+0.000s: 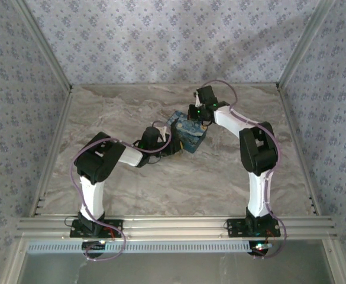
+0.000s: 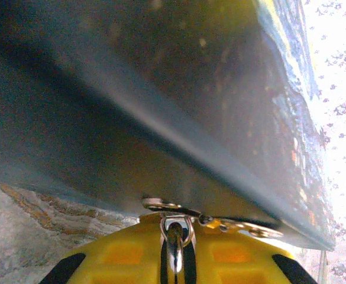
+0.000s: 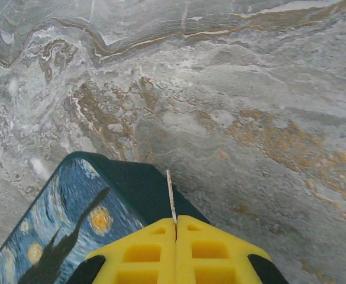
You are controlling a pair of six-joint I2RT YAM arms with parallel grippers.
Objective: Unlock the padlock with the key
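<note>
"Jaws first, please: what is each pair doing?"

"On the left arm (image 1: pixel 104 160), the yellow fingers (image 2: pixel 116 257) stand almost together, pinching a small metal loop (image 2: pixel 174 242). I take it for part of the padlock. More bright metal pieces (image 2: pixel 238 225) lie just ahead of the tips, against the box (image 1: pixel 188 134). On the right arm (image 1: pixel 252 148), the jaws are pressed together. A thin pale strip (image 3: pixel 171 198) stands out of the seam, and I cannot tell what it is."

"Where is the lock?"

"Near the middle of the desk (image 1: pixel 161 189), a little to the far side, between the two wrists. The left jaws hold it; the right ones sit over the far side of the box."

"Why that arrangement?"

"My reading: the left wrist lies low so the loop faces the dark side wall. I guess the keyhole is in the padlock, though I see none. The right arm opposite holds the thin strip above the box."

"Risk?"

"It's a thin grip on the loop, so it could pivot when I turn."
</note>
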